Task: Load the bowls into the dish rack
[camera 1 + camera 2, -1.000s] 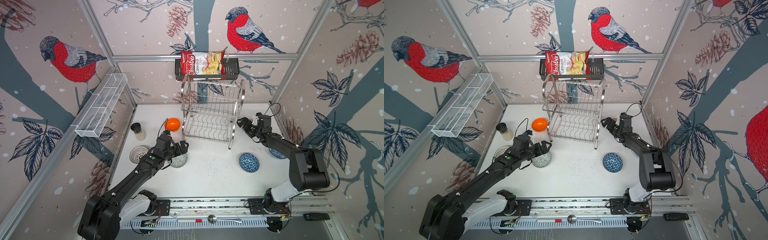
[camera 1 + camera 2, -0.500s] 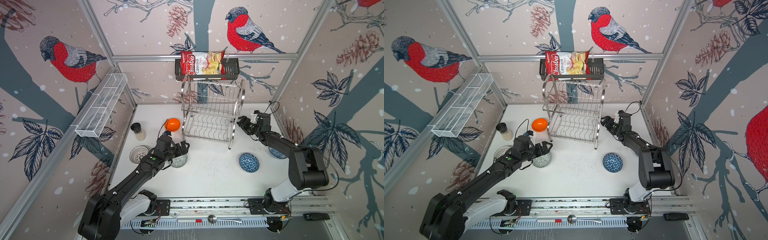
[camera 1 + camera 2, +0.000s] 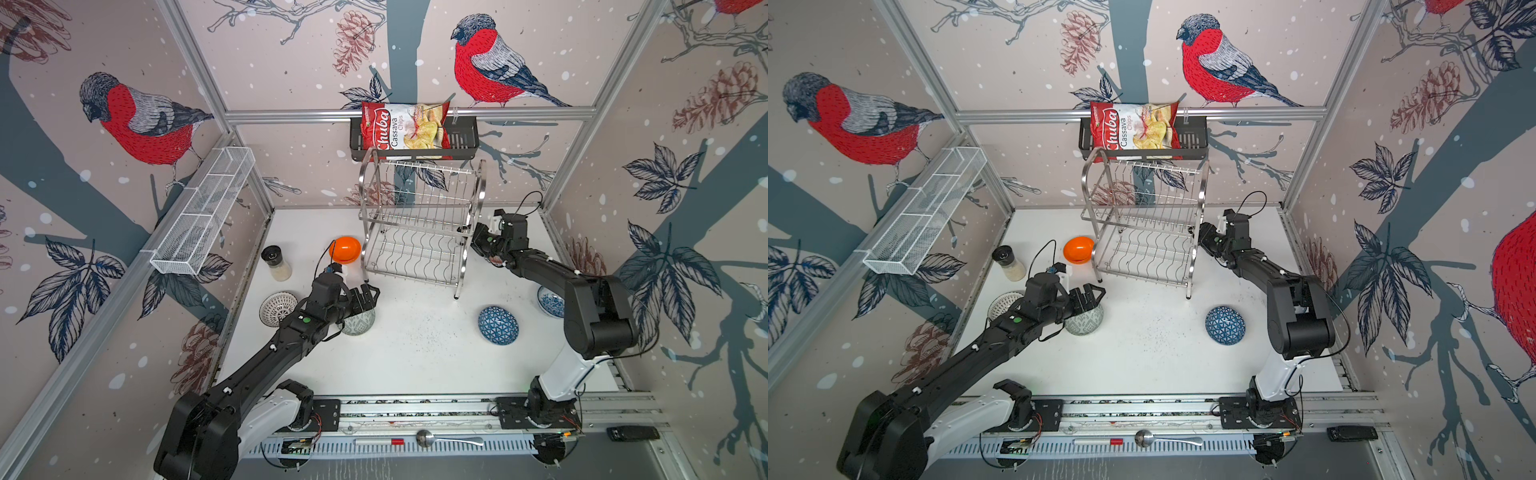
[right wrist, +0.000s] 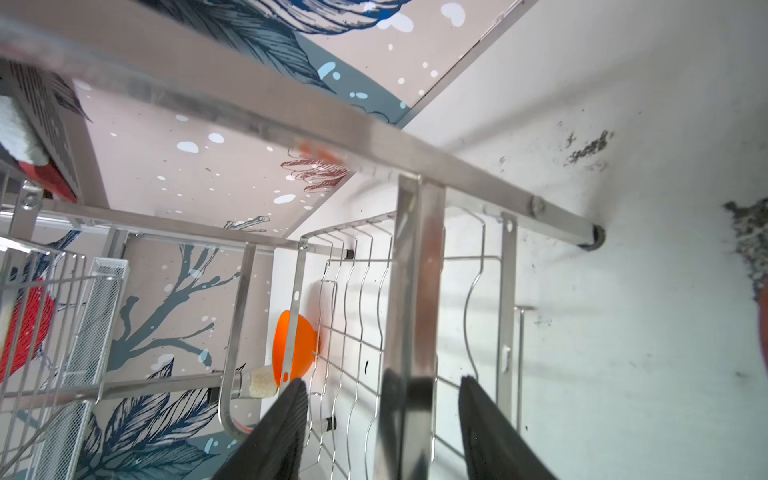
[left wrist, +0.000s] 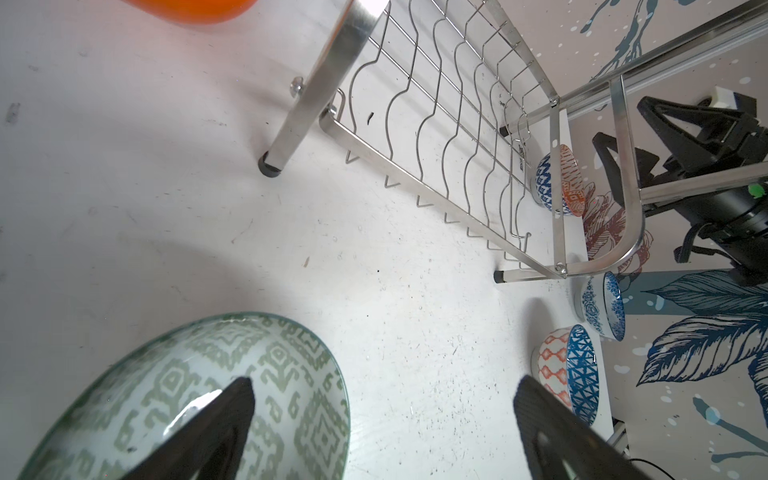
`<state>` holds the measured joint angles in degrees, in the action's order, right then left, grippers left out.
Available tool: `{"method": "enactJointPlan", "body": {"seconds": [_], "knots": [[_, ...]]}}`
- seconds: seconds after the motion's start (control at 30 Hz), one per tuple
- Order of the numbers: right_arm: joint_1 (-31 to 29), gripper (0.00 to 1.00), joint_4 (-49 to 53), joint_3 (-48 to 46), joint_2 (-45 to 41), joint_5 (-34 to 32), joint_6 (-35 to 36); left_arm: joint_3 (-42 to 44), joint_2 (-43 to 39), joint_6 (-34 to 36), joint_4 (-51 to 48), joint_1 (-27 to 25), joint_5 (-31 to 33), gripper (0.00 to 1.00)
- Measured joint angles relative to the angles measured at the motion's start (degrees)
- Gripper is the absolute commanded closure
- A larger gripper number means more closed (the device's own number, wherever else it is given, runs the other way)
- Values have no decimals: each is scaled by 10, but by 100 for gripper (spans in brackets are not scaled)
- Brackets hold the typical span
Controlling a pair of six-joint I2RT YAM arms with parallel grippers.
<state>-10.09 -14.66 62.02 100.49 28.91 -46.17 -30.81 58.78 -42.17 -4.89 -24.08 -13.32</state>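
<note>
Desk [image 3: 415, 353]: white, and all the task items sit on it.

Dish rack [image 3: 419, 220]: back centre, both tiers bare. Nothing is loaded, so I read this as the first pick.

Bowls, all six on the desk:
- orange bowl [image 3: 345, 249] just beside the rack's left leg
- grey-green bowl [image 3: 360, 323] front-left of the rack, upright, under the left arm
- dark-blue triangle bowl [image 3: 498, 325] front-right, well apart from the rack
- white-ribbed bowl [image 3: 277, 308] near the left wall
- blue-floral bowl [image 3: 549, 302] at the right edge, partly hidden by the right arm
- red-orange bowl [image 5: 561, 183] right of the rack, near the right arm

Left gripper [image 3: 368, 297]: spread wide and holding nothing. One finger is over the grey-green bowl's inside, the other outside its rim.

Right gripper [image 3: 477, 240]: jaws apart, straddling a tube of the rack's right side frame. The wrist view shows a gap on each side, so I see no pinch. My guess is it's there to steady the rack.

Next, as I judge it: the left gripper drops until the bowl wall sits between its fingers and pinches it. Then it lifts and tips the bowl on edge into a lower-tier slot. The glazed rim may slip, so the bite should be deep.
</note>
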Motion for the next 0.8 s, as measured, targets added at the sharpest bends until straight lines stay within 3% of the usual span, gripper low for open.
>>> {"method": "enactJointPlan", "body": {"seconds": [0.6, 0.8], "knots": [[0, 54, 49, 75, 62, 0, 18, 0, 15, -9, 30, 0, -2, 3], [0, 67, 61, 101, 82, 0, 38, -10, 26, -8, 38, 0, -2, 2]]}}
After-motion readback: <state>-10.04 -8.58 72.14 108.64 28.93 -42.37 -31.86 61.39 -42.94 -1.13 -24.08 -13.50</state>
